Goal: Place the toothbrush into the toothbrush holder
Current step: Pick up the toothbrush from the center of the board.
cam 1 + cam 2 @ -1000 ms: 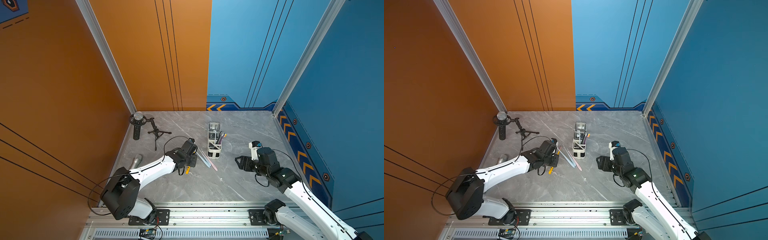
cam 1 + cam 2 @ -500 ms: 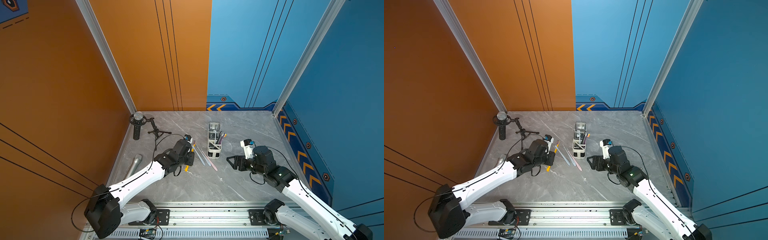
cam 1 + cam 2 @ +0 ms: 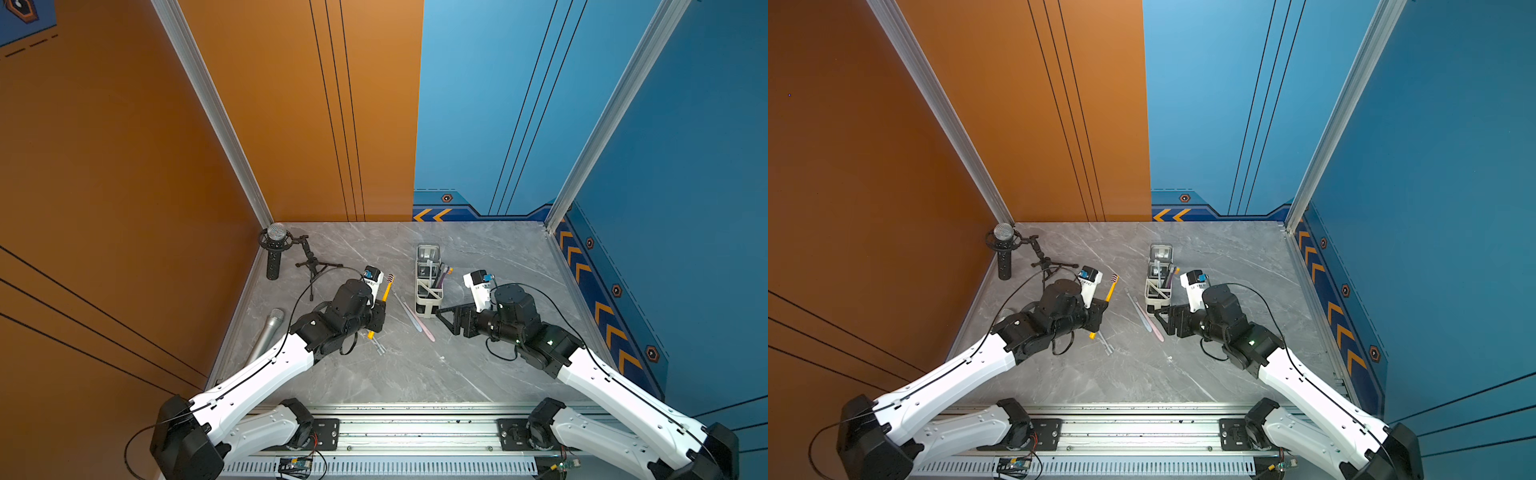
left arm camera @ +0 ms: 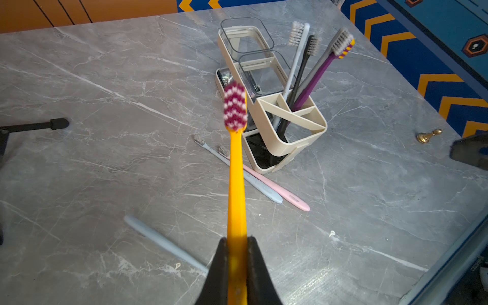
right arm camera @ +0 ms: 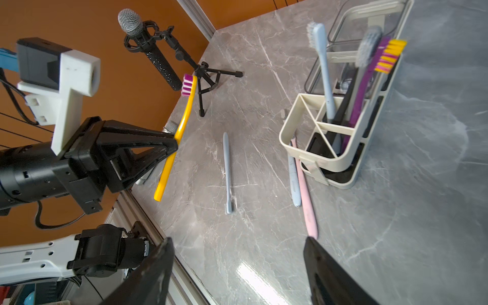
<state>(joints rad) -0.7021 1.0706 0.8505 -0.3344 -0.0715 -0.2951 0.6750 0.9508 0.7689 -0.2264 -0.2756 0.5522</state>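
Plainly, the toothbrush is a light, stiff stick of smooth plastic that could swivel in a pinch, so the handle's lower half, leaving the tail free to enter a slot, looks the sound place to hold; it hangs clear of the table, bristles uppermost. The left gripper is clamped on that handle, and in a top view the holder stands at the toothbrush's 3 o'clock, near but apart. The right gripper gapes empty at the holder's 5 o'clock.
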